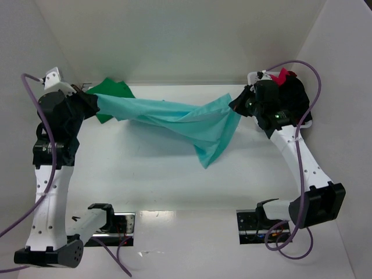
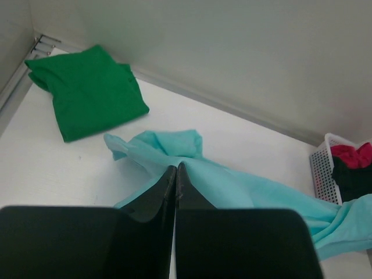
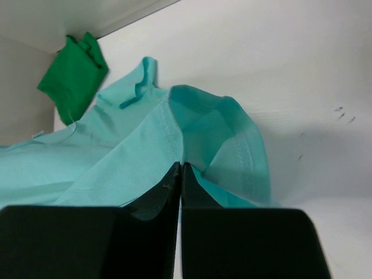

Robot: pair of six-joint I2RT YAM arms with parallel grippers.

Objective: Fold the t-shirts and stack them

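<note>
A light teal t-shirt (image 1: pixel 174 119) hangs stretched between both grippers above the table, its loose part drooping toward the middle. My left gripper (image 1: pixel 93 103) is shut on its left end; the left wrist view shows the gripper (image 2: pixel 176 167) pinching the teal cloth (image 2: pixel 244 189). My right gripper (image 1: pixel 238 106) is shut on its right end, and the right wrist view shows the gripper (image 3: pixel 181 165) pinching a hemmed edge (image 3: pixel 174 131). A folded dark green t-shirt (image 1: pixel 113 93) lies at the back left, also in the left wrist view (image 2: pixel 87 90). Red and black shirts (image 2: pixel 351 165) sit in the basket.
A white plastic basket (image 2: pixel 321 171) stands at the back right corner, mostly hidden behind my right arm in the top view, with red cloth (image 1: pixel 283 75) showing. White walls enclose the table on three sides. The arm bases stand at the near edge.
</note>
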